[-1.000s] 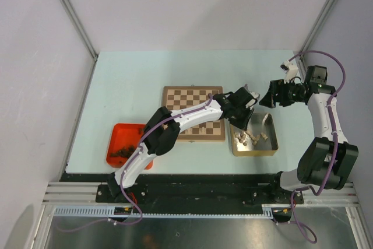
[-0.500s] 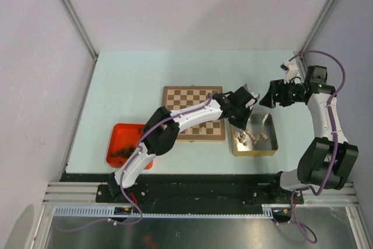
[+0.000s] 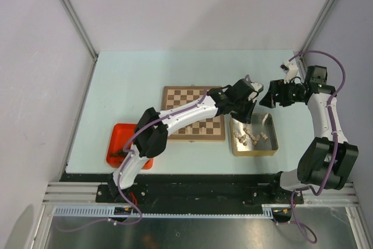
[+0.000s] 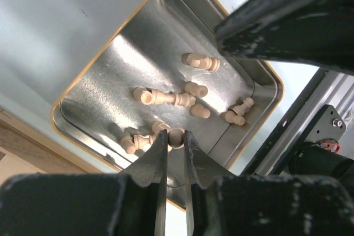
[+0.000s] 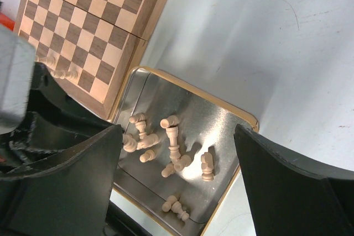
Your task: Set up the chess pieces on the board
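Now that the left arm has lifted toward the far side of the tin [image 4: 83,87] in the last second, a pick looks done. The left gripper [image 4: 176,132] is clenched to a thin gap on 1 pale piece [image 4: 176,139], above the others lying loose in the tin. I'd guess the carry to the board [image 3: 186,100], just beside, comes next. The right gripper [image 3: 267,100] hangs wide open, holding nothing.

My left gripper [image 3: 247,94] hovers above the far-left corner of the gold tin [image 3: 254,154] holding pale chess pieces [image 3: 252,138], my right gripper [image 3: 269,97] near it.
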You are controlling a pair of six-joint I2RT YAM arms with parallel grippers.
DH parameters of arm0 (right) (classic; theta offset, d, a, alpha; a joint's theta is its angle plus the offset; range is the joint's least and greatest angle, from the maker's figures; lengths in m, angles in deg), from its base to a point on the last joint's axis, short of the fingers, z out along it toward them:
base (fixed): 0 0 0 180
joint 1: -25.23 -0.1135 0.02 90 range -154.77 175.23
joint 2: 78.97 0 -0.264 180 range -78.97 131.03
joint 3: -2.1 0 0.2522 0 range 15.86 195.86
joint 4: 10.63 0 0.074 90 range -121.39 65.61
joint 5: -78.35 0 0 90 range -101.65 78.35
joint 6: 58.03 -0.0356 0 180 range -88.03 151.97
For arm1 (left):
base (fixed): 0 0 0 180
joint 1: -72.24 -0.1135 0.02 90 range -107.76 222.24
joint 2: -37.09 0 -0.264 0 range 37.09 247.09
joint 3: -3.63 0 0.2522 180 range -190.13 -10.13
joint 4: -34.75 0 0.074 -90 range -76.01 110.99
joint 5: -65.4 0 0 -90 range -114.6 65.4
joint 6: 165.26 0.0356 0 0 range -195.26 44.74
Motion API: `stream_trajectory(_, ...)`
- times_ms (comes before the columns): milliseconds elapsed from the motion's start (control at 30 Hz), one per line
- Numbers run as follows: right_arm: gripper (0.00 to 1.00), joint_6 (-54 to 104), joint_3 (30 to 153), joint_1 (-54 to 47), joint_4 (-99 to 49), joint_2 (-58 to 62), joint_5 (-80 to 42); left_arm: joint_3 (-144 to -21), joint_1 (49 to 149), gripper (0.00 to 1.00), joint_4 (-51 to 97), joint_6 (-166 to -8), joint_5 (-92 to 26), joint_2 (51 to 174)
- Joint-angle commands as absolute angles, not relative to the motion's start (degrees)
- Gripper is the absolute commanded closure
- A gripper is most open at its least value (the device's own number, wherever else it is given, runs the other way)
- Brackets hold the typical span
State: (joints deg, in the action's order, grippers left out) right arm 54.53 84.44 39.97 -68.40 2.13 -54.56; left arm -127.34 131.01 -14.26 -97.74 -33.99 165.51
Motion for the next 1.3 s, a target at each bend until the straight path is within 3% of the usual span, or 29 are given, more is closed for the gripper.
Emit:
stream_trajectory(0, 0.13, 54.9, 84.7, 40.1, -67.5, 1.5, -55.3, -126.9, 131.6, 0.96, -13.6, -97.1, -33.2, 159.6)
stream_trajectory(367, 0.12, 55.3, 84.7, 40.1, -67.6, 1.4, -55.7, -121.0, 131.8, 0.96, -13.5, -95.7, -31.6, 153.2)
stream_trajectory(633, 0.12, 55.5, 84.7, 40.2, -67.9, 1.4, -56.1, -110.5, 131.8, 0.96, -12.6, -94.5, -24.7, 141.0)
stream_trajectory(967, 0.13, 56.0, 84.7, 39.9, -68.2, 1.1, -57.2, -81.0, 129.9, 0.95, -9.3, -97.2, -4.7, 115.1)
stream_trajectory(1267, 0.13, 56.4, 84.6, 38.7, -68.3, 0.9, -57.6, -60.6, 120.2, 0.95, 1.8, -99.6, -2.7, 100.8)
